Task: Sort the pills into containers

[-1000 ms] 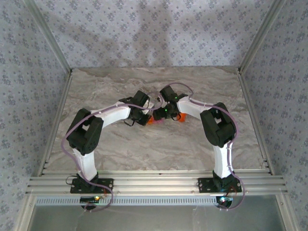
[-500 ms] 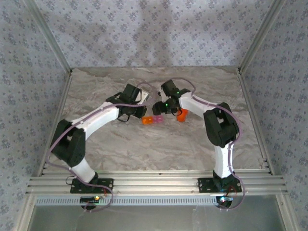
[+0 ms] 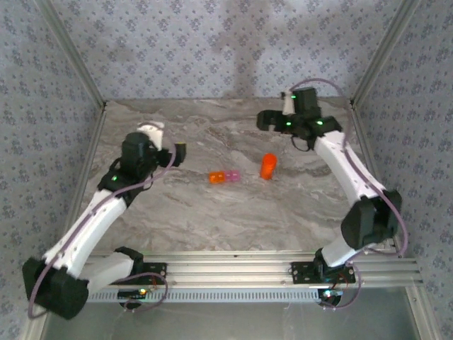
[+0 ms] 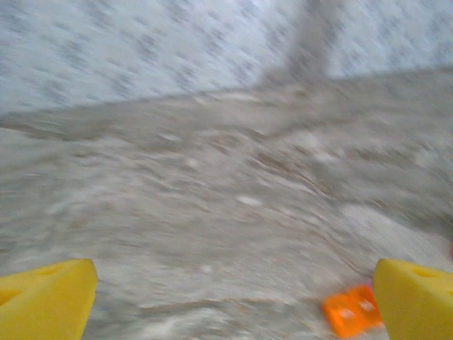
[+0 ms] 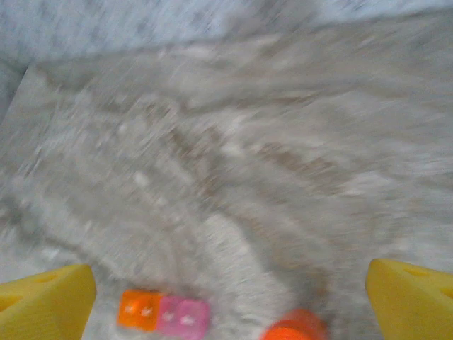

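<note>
Containers (image 3: 224,177): joined orange and pink cubes, lying free near the middle of the table (image 3: 233,227), orange one toward the left edge.
Orange bottle (image 3: 267,166): lying on its side, near the pink cube on its right-edge side, not touching.
Left gripper (image 4: 232,297): mine, jaws spread wide, holding nothing, near the left edge.
Right gripper (image 5: 228,299): mine, jaws spread wide, holding nothing, toward the far right corner.

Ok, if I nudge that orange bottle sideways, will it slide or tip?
Probably neither: the orange bottle already lies on its side and looks longer than wide. Its round body would likely roll on the smooth table. It looks like small plastic, so probably light; even a slight bump might shift it.
</note>
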Controlling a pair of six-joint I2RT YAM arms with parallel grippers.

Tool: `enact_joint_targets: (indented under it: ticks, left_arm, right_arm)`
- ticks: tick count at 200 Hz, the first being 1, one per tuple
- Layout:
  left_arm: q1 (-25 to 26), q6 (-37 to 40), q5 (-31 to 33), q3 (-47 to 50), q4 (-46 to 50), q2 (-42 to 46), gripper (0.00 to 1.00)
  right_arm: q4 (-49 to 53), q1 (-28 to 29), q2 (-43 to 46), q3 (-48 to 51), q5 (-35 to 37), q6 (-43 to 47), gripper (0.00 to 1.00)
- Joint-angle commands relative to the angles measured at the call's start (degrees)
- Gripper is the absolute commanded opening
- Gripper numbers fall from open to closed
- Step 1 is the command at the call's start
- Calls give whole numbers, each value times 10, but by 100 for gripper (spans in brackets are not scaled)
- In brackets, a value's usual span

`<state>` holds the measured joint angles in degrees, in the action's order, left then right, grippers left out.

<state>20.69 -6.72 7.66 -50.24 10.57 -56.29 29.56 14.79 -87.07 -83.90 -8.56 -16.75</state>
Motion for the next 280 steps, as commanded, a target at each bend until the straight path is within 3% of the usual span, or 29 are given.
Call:
enact_joint_targets:
  ticks: [1, 12, 28, 49, 98, 163, 179, 213, 233, 248, 269, 280]
  left_arm:
    - [-57, 0, 88, 70, -101, 76, 99]
    - [-89, 6, 102, 109, -142, 106, 99]
    - [-139, 12, 71, 148, -172, 124, 99]
    - [-166, 15, 51, 190, -194, 113, 99]
    - [-170, 31, 36, 309, -340, 58, 99]
    - [-170, 92, 29, 356, -575, -141, 99]
    - [-174, 90, 20, 351, -604, -180, 99]
    - [-174, 92, -13, 351, -687, -268, 99]
    - [-175, 88, 4, 344, -742, -328, 99]
    - [-178, 90, -22, 298, -616, -307, 99]
    - [-213, 59, -57, 262, -560, -315, 99]
    - [-221, 53, -70, 266, -581, -320, 99]
  right_arm:
    - [-6, -40, 57, 51, 88, -7, 100]
    - [-20, -61, 78, 78, 125, -17, 100]
    - [-52, -94, 92, 121, 152, -40, 100]
    - [-147, -121, 114, 214, 195, -49, 100]
    - [-296, -125, 152, 368, 241, 14, 100]
    - [-478, -121, 71, 487, 306, 119, 100]
    - [-578, -118, 52, 529, 317, 148, 100]
    - [-750, -122, 22, 609, 267, 176, 100]
    - [-764, -130, 23, 623, 206, 187, 100]
    - [-797, -142, -5, 629, 168, 187, 100]
    - [-772, -160, -5, 619, 120, 181, 100]
    - [-761, -173, -2, 617, 102, 175, 100]
